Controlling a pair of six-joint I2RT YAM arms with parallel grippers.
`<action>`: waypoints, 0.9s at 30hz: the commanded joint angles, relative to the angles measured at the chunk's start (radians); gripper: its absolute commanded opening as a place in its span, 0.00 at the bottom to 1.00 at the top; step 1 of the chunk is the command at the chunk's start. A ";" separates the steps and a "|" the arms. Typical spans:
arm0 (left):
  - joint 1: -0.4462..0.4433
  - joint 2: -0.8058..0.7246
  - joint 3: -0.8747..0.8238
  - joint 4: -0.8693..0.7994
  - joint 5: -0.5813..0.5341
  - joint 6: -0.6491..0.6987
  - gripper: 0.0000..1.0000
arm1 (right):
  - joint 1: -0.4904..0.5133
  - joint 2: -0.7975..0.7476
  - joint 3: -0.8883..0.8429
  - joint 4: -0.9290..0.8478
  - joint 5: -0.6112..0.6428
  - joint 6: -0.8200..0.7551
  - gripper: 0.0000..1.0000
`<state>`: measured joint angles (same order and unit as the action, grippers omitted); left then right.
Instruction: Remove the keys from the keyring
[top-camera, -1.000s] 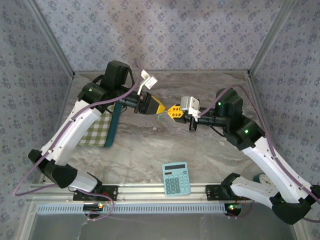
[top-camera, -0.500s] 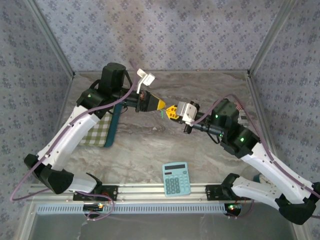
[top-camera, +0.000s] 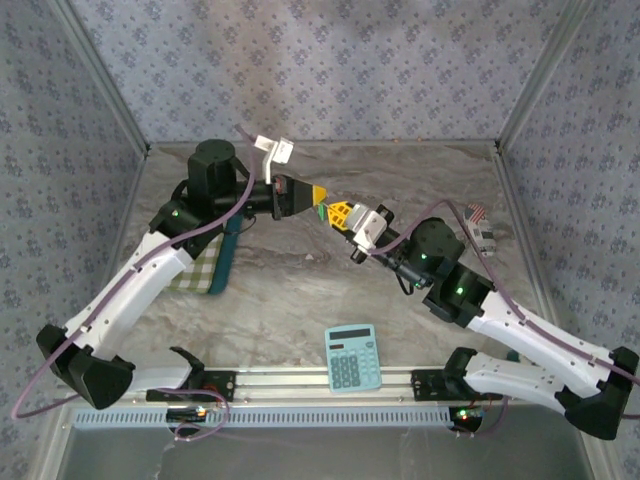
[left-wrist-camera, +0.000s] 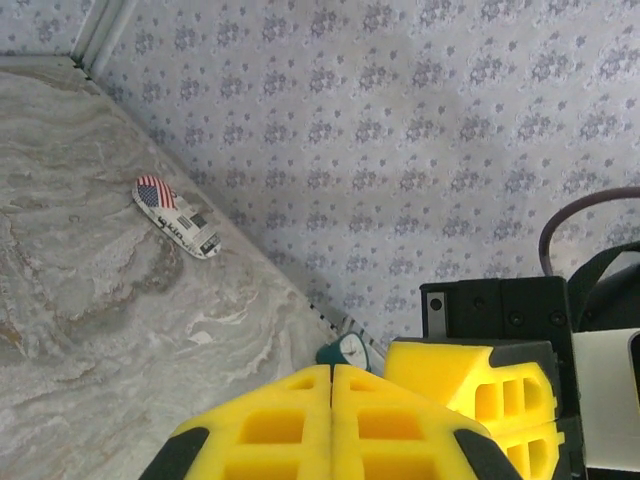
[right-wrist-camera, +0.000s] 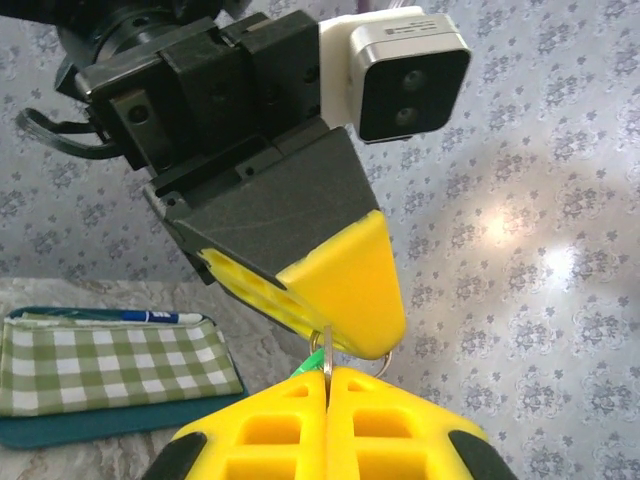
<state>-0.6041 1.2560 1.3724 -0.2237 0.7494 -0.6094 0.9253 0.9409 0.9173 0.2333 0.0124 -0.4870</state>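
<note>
slippage is risked: keyring (right-wrist-camera: 326, 358) is pinched thinly by the clenched right claw (right-wrist-camera: 328, 400), left claw (right-wrist-camera: 372, 335) also clenched tip to tip; green keys (right-wrist-camera: 312, 361) may be dropped if tugged askew

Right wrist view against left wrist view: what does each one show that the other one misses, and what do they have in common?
Right wrist view: the keys, a green bit by a metal ring, caught where the left gripper meets the right gripper; also a checked pouch. Left wrist view: a flag-printed item on the marble table. Both: the two yellow-tipped grippers, shut and tip to tip, and the flowered wall.
</note>
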 joint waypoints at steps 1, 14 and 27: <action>0.011 -0.040 -0.036 0.058 -0.046 -0.028 0.00 | -0.009 -0.010 0.018 0.093 0.029 0.027 0.00; 0.033 -0.111 -0.099 0.130 -0.069 -0.054 0.23 | -0.128 0.000 0.154 -0.157 -0.175 0.013 0.00; 0.087 -0.058 0.119 -0.178 0.056 0.144 0.55 | -0.276 0.095 0.430 -0.645 -0.648 -0.076 0.00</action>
<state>-0.5228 1.1801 1.3979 -0.2863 0.7288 -0.5686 0.6697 1.0203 1.2907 -0.2531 -0.4732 -0.5301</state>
